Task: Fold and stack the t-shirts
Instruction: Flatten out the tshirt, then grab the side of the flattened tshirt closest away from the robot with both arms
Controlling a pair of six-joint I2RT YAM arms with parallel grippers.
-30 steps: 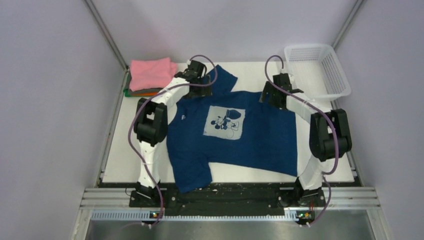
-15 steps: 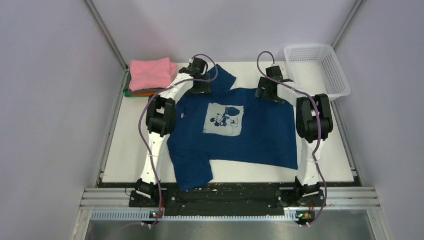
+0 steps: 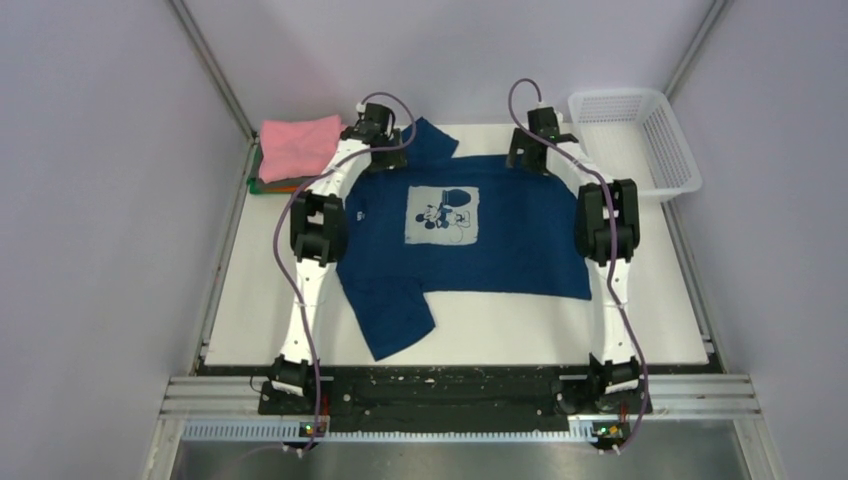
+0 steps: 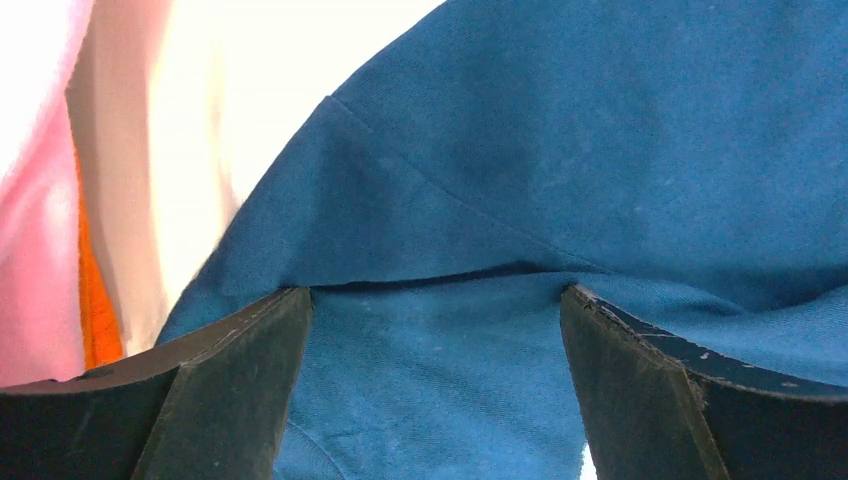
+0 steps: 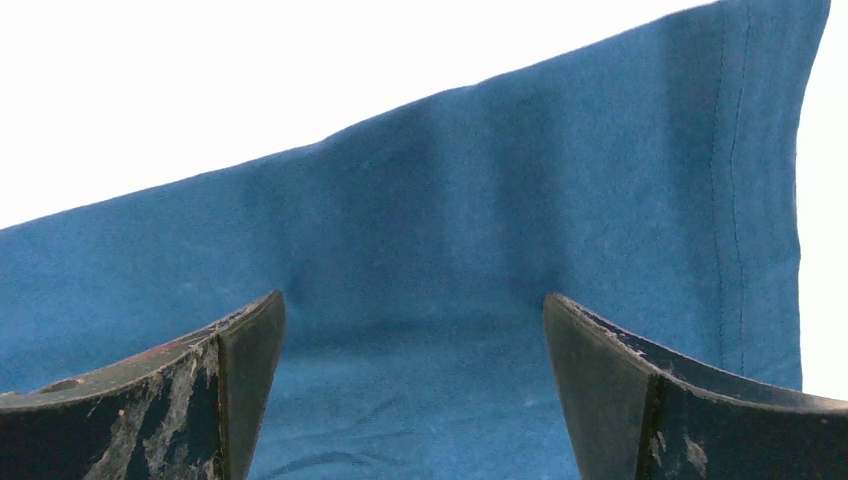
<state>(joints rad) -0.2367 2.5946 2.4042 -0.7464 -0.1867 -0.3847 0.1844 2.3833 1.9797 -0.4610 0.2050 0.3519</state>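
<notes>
The navy blue t-shirt (image 3: 500,245) with a white cartoon print (image 3: 442,215) lies spread on the white table, collar to the left. Its near sleeve (image 3: 398,318) points toward the table's front. My left gripper (image 3: 383,148) is open at the far sleeve and shoulder, fingers wide apart on the cloth (image 4: 600,150). My right gripper (image 3: 527,155) is open on the shirt's far edge (image 5: 500,200) near the hem. Folded pink (image 3: 298,145), orange (image 3: 285,184) and green (image 3: 254,184) shirts are stacked at the far left. The pink one (image 4: 30,200) and the orange one (image 4: 95,320) also show in the left wrist view.
A white mesh basket (image 3: 615,95) stands at the far right corner. Grey walls close in the left and right sides. Both arms stretch far over the table along the shirt's two ends.
Both arms have reached farther away from their bases. The navy shirt has slid with them toward the far edge of the table and lies flatter.
</notes>
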